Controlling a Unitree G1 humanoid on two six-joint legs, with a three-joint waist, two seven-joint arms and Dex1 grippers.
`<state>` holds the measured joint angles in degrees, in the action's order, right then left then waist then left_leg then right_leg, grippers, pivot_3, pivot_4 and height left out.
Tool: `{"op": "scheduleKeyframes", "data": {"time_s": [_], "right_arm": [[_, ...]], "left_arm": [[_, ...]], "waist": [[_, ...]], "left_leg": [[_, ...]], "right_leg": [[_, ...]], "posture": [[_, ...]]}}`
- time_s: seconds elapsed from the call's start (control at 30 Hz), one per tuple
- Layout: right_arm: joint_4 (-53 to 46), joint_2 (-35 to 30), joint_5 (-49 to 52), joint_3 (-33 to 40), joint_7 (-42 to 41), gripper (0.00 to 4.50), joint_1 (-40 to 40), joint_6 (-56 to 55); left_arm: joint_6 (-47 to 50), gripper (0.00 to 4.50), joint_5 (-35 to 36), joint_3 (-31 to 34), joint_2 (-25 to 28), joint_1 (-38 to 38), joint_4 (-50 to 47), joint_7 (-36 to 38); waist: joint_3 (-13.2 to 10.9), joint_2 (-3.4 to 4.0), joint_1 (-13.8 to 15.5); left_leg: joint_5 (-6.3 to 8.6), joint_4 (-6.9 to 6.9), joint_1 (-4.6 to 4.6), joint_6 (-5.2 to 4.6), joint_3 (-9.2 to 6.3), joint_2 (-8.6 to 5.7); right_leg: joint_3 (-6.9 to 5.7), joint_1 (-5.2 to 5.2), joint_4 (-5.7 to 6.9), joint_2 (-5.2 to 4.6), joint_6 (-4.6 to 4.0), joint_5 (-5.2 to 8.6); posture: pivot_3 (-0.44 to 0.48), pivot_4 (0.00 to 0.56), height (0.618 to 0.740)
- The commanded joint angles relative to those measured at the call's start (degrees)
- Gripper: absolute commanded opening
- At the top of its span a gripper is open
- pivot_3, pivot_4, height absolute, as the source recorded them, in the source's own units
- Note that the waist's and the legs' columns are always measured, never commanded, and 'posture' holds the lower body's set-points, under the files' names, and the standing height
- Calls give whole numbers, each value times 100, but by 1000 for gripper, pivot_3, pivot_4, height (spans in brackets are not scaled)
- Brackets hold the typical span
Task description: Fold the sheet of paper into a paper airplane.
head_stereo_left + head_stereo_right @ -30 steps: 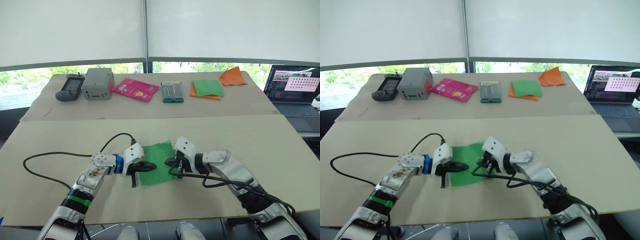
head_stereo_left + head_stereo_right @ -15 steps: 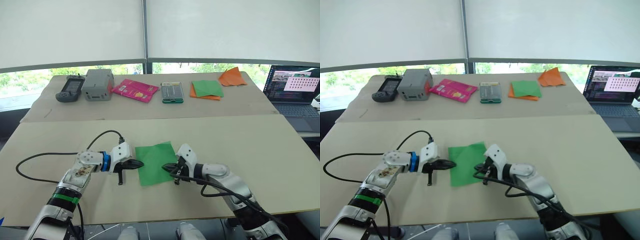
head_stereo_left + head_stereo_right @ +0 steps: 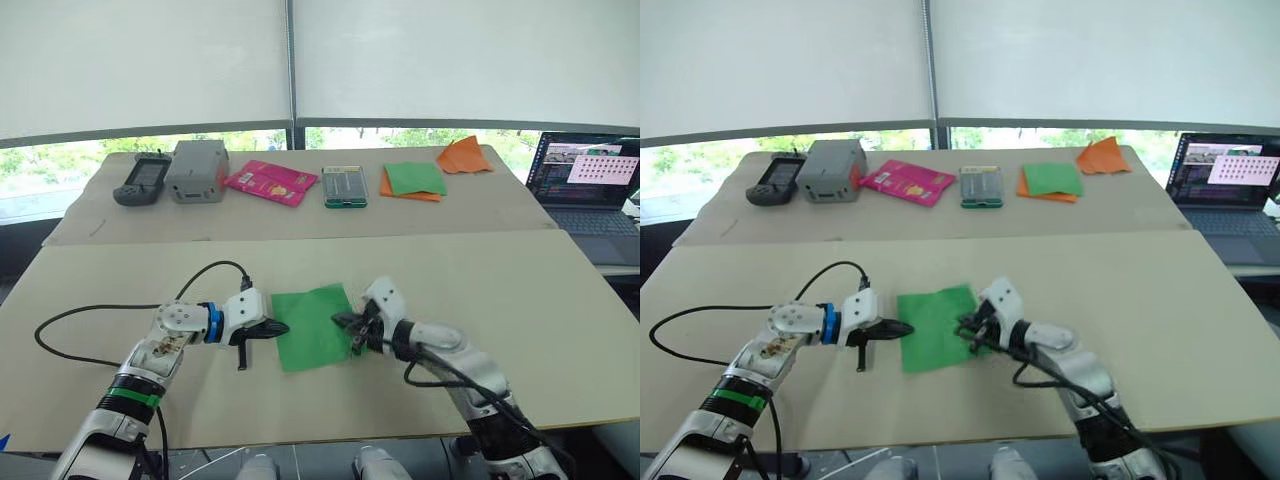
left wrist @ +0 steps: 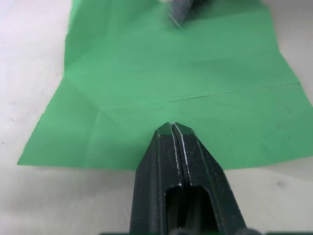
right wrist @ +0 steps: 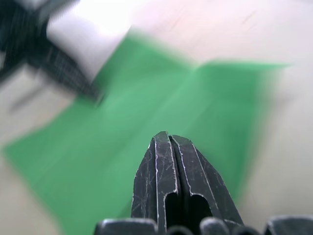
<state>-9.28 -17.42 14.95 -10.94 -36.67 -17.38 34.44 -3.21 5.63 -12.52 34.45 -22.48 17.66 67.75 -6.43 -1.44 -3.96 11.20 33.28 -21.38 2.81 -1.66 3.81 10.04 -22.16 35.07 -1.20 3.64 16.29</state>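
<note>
Left gripper [image 3: 277,328] clenched, empty, tips at the left edge of the sheet of paper [image 3: 312,327], which lies flat and creased on the near table [image 3: 560,300]. Right gripper [image 3: 345,322] also pressed closed, empty, tips over the sheet's right edge.

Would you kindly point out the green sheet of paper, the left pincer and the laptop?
sheet of paper [image 3: 312,326]: left eye view, middle of the flat sheet.
left pincer [image 3: 279,328]: left eye view, tips of its shut fingers.
laptop [image 3: 585,168]: left eye view, its lit screen.
</note>
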Motion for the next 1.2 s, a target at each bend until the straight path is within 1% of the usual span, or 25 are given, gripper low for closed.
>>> {"op": "scheduleKeyframes", "data": {"time_s": [0.03, 0.13, 0.17, 0.47, 0.73, 0.87, 0.9, 0.97, 1.2], "right_arm": [[-387, 33, 187, 197, 55, 844, -113, -14], [-308, 28, 19, 200, 205, 1905, -162, -76], [-237, 17, -59, 200, 266, 2176, -191, -146], [477, 147, -255, 138, 300, 2176, -513, -488], [749, 175, -225, 111, 160, 2176, -588, -573], [782, 200, -227, 87, 133, 1075, -567, -596], [782, 209, -222, 83, 130, 677, -562, -598], [770, 229, -208, 72, 121, 18, -555, -602], [476, 239, -151, 25, 23, 18, -407, -531]], "left_arm": [[-44, 0, -163, -79, 35, -32, 95, -5], [-36, 0, -158, -90, 13, -18, 62, -1], [-33, 0, -156, -92, 8, -10, 51, -2], [-28, 0, -159, -85, -18, -7, 51, -30], [12, 0, -135, -54, 10, 59, -43, -48], [23, 0, -132, -46, 30, 82, -70, -49], [26, 0, -130, -42, 34, 85, -76, -48], [31, 0, -126, -33, 50, 89, -86, -47], [34, 0, -112, 5, 91, 35, -54, -40]], "waist": [[1, 0, 3], [1, 1, 3], [1, 1, 2], [1, 1, -2], [1, 2, 1], [1, 2, 1], [1, 2, 1], [1, 2, -1], [1, 2, -1]], "left_leg": [[0, -1, 1, 0, 0, 1], [0, -2, 0, 0, -1, 0], [0, -1, -2, 0, 0, 0], [0, 0, -1, -1, 0, 0], [0, 0, -1, -1, 0, 0], [0, 0, -2, -1, 0, 0], [0, 0, -2, -1, 0, 0], [0, 0, -2, -1, 0, 0], [0, 0, -2, -1, 0, 0]], "right_leg": [[0, 1, 0, 1, 0, 0], [0, 2, -2, 1, 0, 0], [0, 1, -2, 0, 0, 0], [0, 2, -1, 0, 0, 0], [0, 4, 0, 0, 0, 0], [0, 4, 2, 0, 0, 0], [1, 4, 1, 0, 1, 0], [0, 4, 2, 1, 1, 0], [0, 3, 2, 1, 0, 0]], "posture": [[0, 150, 740], [0, 150, 740], [0, 150, 740], [0, 150, 740], [0, 150, 740], [0, 150, 740], [0, 150, 740], [0, 150, 740], [0, 150, 740]]}}
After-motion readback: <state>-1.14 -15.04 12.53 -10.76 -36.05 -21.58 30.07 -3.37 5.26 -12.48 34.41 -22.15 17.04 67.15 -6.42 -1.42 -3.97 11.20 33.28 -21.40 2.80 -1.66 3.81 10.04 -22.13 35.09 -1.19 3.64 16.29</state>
